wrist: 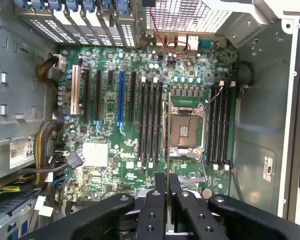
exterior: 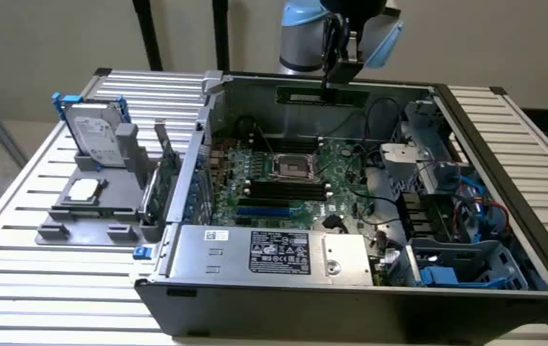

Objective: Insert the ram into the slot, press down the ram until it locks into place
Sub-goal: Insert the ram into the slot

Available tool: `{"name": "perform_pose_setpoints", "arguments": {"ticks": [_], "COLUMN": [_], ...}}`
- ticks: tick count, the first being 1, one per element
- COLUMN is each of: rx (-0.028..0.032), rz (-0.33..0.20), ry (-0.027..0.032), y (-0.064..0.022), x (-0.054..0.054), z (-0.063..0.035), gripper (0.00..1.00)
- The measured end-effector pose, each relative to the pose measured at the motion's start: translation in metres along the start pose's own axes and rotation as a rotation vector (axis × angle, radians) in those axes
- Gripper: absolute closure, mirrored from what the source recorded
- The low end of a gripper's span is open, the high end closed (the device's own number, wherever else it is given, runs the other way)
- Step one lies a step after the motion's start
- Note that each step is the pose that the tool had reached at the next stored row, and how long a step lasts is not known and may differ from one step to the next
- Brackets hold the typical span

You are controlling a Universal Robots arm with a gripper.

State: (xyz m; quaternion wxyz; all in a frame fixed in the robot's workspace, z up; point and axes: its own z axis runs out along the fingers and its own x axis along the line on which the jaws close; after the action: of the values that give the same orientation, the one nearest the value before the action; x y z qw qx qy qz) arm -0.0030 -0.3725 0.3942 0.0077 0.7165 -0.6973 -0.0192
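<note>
My gripper (exterior: 336, 78) hangs over the back of the open computer case, shut on the ram (exterior: 321, 96), a thin green stick held level well above the motherboard (exterior: 337, 162). In the wrist view the ram (wrist: 168, 145) shows edge-on as a thin line between the black fingers (wrist: 155, 210), running over the CPU socket (wrist: 185, 127). Long black slots (wrist: 150, 122) lie in a parallel group on one side of that socket, with another group (wrist: 219, 125) on the other side. In the exterior view the slots (exterior: 279, 191) sit above and below the CPU socket.
The case walls (exterior: 202, 144) surround the board. A silver power supply (exterior: 269, 252) sits at the front, and cables and a blue drive cage (exterior: 457, 267) are on the exterior view's right. On the exterior view's left, a grey fixture (exterior: 91, 209) holds a hard drive (exterior: 96, 133).
</note>
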Motion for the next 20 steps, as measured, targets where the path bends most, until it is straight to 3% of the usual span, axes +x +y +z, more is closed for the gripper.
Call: {"name": "perform_pose_setpoints", "arguments": {"ticks": [16, 20], "rx": [-0.0001, 0.0006], "rz": [0.0, 0.0], "ry": [0.0001, 0.0107], "y": [0.0001, 0.0041], "x": [0.0, 0.0], "z": [0.0006, 0.0055], "gripper": [0.86, 0.86]}}
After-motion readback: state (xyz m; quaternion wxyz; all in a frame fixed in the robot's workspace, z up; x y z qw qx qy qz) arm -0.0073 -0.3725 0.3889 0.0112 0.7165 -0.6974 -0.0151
